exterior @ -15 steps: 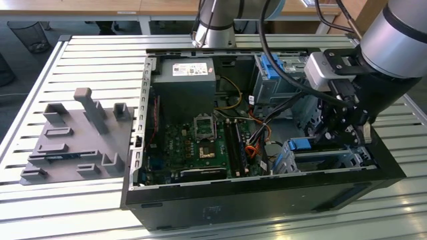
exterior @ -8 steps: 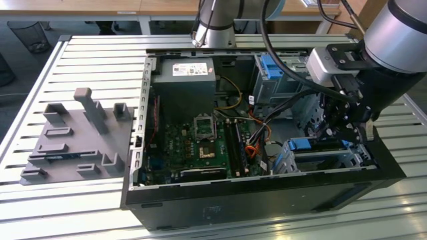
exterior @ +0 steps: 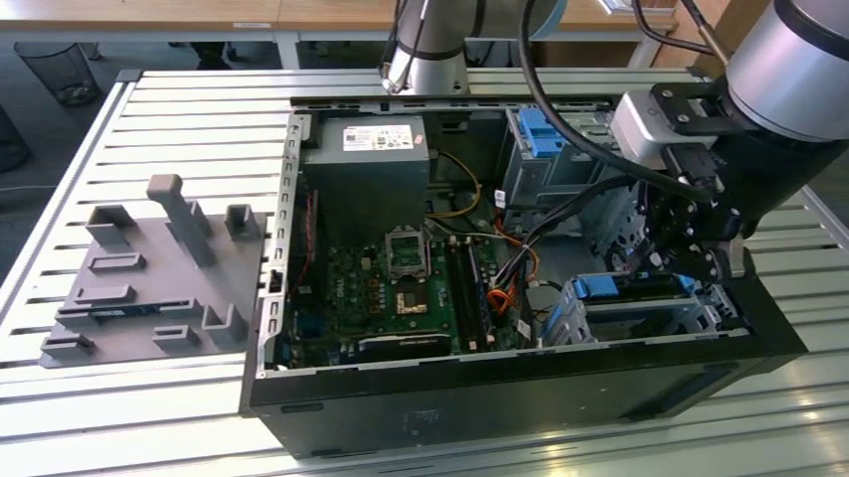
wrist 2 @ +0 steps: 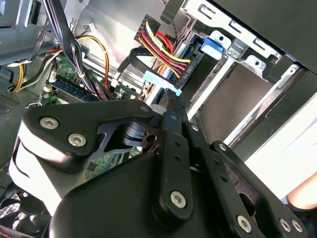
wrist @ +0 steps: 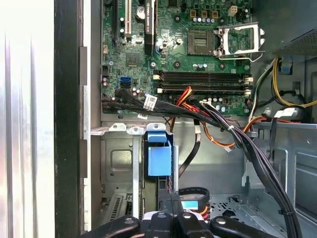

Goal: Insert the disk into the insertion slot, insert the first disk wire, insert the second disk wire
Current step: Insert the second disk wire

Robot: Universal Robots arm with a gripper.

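1. In the exterior view, the black linkage gripper [exterior: 686,260] hangs inside the open black desktop computer case [exterior: 531,388], at about three o'clock from the green motherboard [exterior: 398,288].
2. The flat hard drive in its bright blue plastic carrier [exterior: 634,286] sits in the low silver-grey perforated drive cage [exterior: 584,323], directly beneath the gripper.
3. In the second wrist view, the gripper [wrist 2: 171,106] has its fingertips closed together on a small light-blue connector [wrist 2: 161,82] just beside the drive's blue carrier [wrist 2: 214,45].
4. A bundle of red, yellow and black wires [wrist 2: 158,47] runs to the drive at about twelve o'clock from the fingertips.
5. In the first wrist view, the blue carrier tab [wrist: 159,153] stands at twelve o'clock above the gripper [wrist: 171,218].
6. A grey moulded fixture tray [exterior: 146,288] lies on the slatted metal table [exterior: 159,99], at nine o'clock from the case.
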